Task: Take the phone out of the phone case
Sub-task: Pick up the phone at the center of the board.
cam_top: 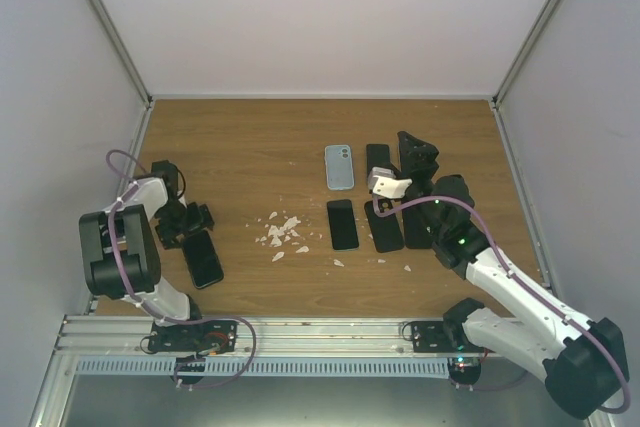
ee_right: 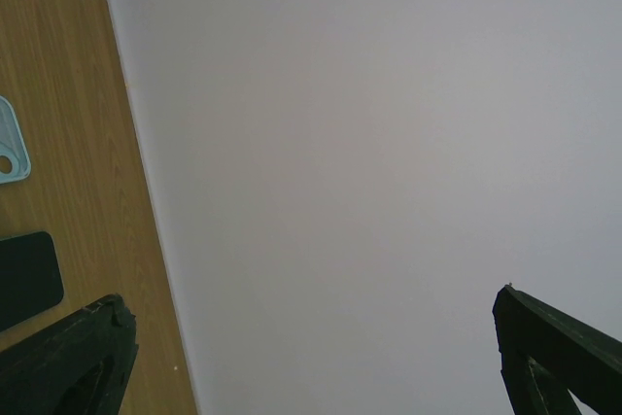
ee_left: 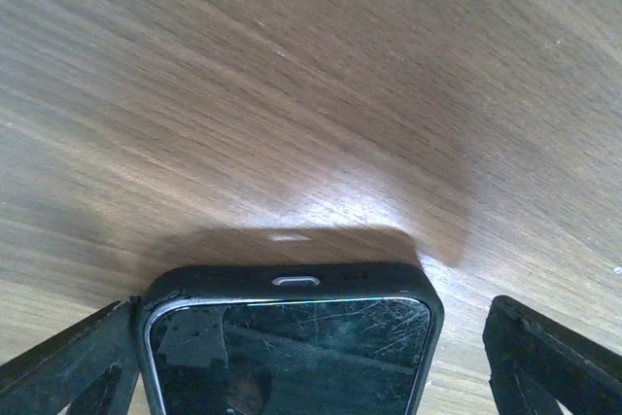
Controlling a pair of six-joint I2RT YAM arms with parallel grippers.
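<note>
Left claw (cam_top: 190, 220) (ee_left: 311, 310): spread wide, gripping nothing. I have it low over the desk (ee_left: 292, 94).

The phone (cam_top: 203, 258) (ee_left: 292, 352) lies flat and screen up, one short end pushed in between the claw's two fingers (ee_left: 68, 366). The glass looks scratched. The black case (ee_left: 292, 277) is on it, wrapped round the edge, and a small slot shows in the end that points ahead of the claw. One finger sits right against a case corner; I cannot tell whether it touches. The other finger stands clear, with bare wood between it and the case.

Right claw (cam_top: 417, 150) (ee_right: 311, 337): also wide open and empty, aimed at the white wall (ee_right: 389, 143) past the desk's far edge. On its side toward the left claw I see a light blue case (cam_top: 339, 167) (ee_right: 10, 143) and, nearer, the corner of a dark slab (ee_right: 24, 279).

Overhead: several flat black pieces (cam_top: 342, 224) lie near the right claw. White scraps (cam_top: 280, 232) are scattered on the desk between the two claws.
</note>
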